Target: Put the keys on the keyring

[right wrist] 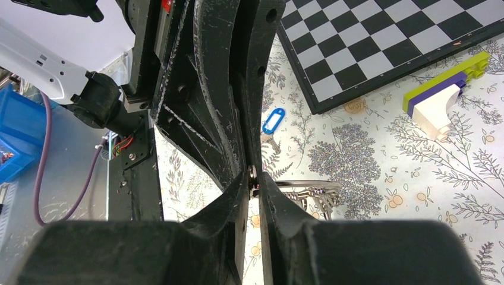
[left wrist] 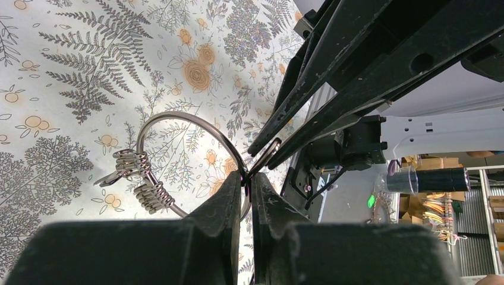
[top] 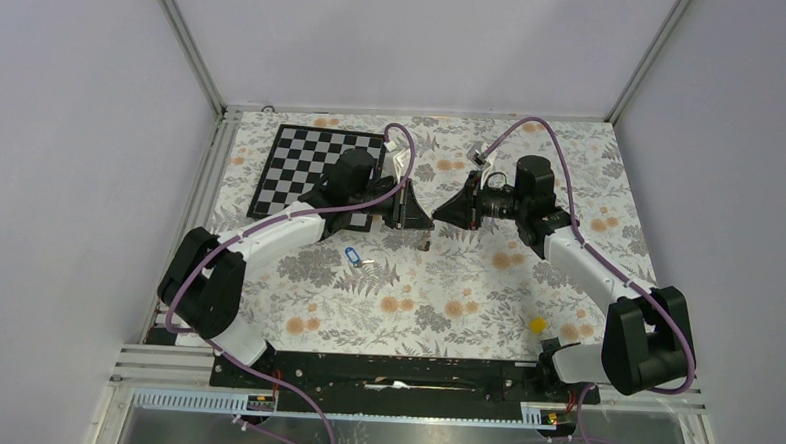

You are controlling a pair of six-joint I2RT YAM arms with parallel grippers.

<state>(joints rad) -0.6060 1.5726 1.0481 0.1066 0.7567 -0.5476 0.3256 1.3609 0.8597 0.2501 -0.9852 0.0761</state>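
My left gripper (left wrist: 248, 176) is shut on the keyring (left wrist: 178, 119), a thin silvery wire ring held above the table, with small coiled metal pieces (left wrist: 142, 178) on its left side. My right gripper (right wrist: 254, 177) meets it tip to tip (top: 437, 216). It is shut on part of the ring's own silvery wire. The key with the blue head (top: 350, 257) lies on the flowered cloth in front of the left arm; the right wrist view shows this blue key (right wrist: 273, 120) too.
A black-and-white chessboard (top: 321, 169) lies at the back left, under the left arm. A green, purple and white toy block (right wrist: 443, 95) sits beside it. A small yellow block (top: 538, 325) lies near the right arm's base.
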